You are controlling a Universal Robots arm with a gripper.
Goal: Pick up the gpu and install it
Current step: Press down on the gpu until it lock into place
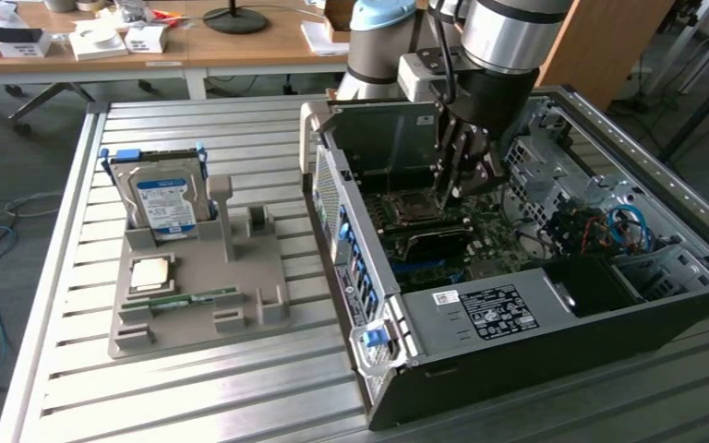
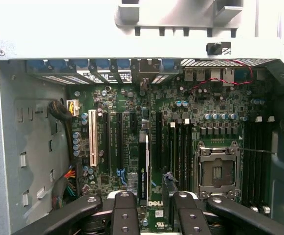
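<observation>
One hard drive [image 1: 163,205] upright in tray [image 1: 195,318], beside open PC case [image 1: 478,318].

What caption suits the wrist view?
Jaws straddle the gpu edge-on at the motherboard slots inside the open case.

The desk [image 1: 207,388] is ribbed bare metal, brushed and a bit shiny. The grey holder [image 1: 200,286] on it looks like matt plastic. The hard drive [image 1: 163,203] has a silvery metal body with a glossy blue-white label. The PC case [image 1: 576,332] is dark matt sheet metal, and the motherboard [image 2: 132,127] inside is dark green and slightly glossy. The hand [image 2: 151,215] looks like smooth black plastic or metal.
</observation>
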